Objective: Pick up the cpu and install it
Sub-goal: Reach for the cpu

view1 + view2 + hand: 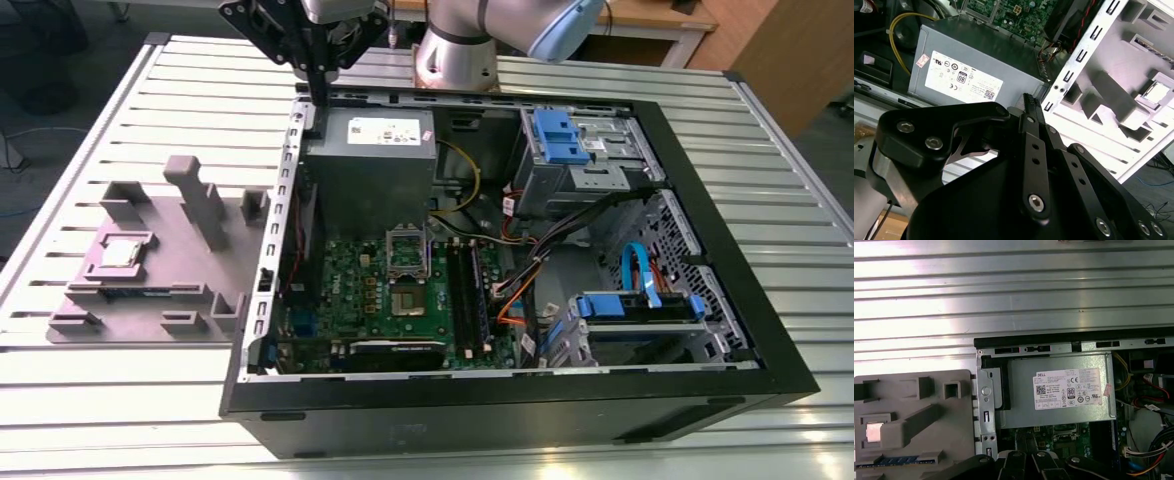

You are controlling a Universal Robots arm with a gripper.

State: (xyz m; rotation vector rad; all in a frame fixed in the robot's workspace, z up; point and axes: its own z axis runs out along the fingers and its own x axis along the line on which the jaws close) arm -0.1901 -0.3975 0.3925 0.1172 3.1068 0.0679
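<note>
The claw [318,92] is clenched shut on nothing, hanging over the rim of the open computer case [721,250] on the arm-base side, right by the grey power supply [370,150]. The cpu [120,250] sits in a grey holder [200,215] on the table [107,420], outside the case, toward the table edge on the exterior view's left. The motherboard socket [406,296] shows a dark centre.
</note>
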